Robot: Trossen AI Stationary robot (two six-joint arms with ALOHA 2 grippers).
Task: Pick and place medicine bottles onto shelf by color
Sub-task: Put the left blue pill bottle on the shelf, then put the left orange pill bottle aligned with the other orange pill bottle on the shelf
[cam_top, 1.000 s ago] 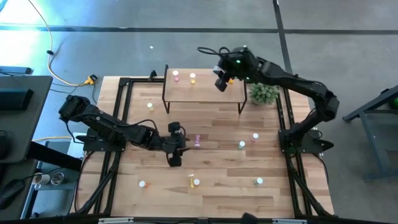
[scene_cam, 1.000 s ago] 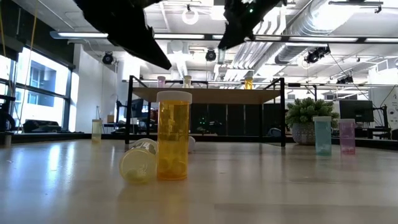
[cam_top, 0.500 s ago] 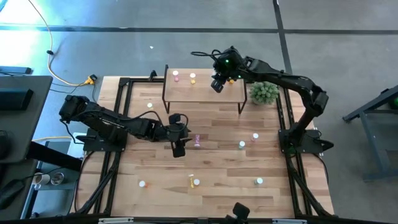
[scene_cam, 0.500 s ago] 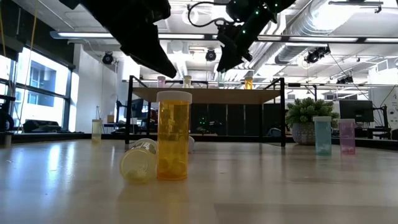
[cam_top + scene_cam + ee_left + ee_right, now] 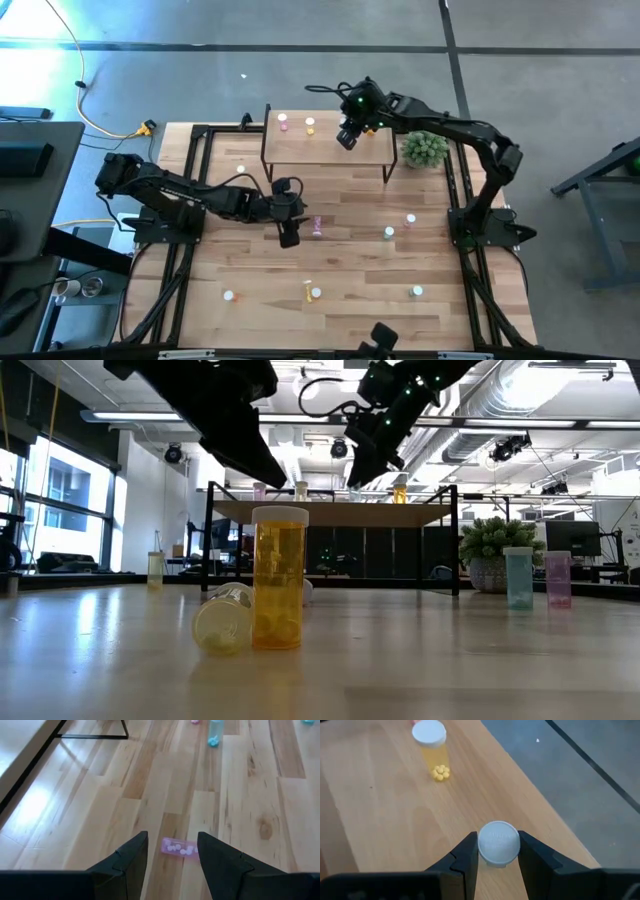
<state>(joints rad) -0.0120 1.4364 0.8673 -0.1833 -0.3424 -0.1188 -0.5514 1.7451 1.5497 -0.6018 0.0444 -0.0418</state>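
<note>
Two pincers: right pincer [image 5: 495, 857] grips white-capped bottle [image 5: 498, 843] over shelf [image 5: 380, 810]; left pincer [image 5: 172, 852] open; no legible labels.

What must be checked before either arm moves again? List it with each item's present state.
1. Right gripper grips a white-capped bottle: ok.
2. It is over the shelf: ok.
3. Yellow bottle stands apart from the drop spot: ok.
4. Held bottle's colour matches that neighbour: cannot tell.
5. Left gripper is open and lined up on the lying pink bottle: ok.
6. Left fingers are clear of the table: ok.
</note>
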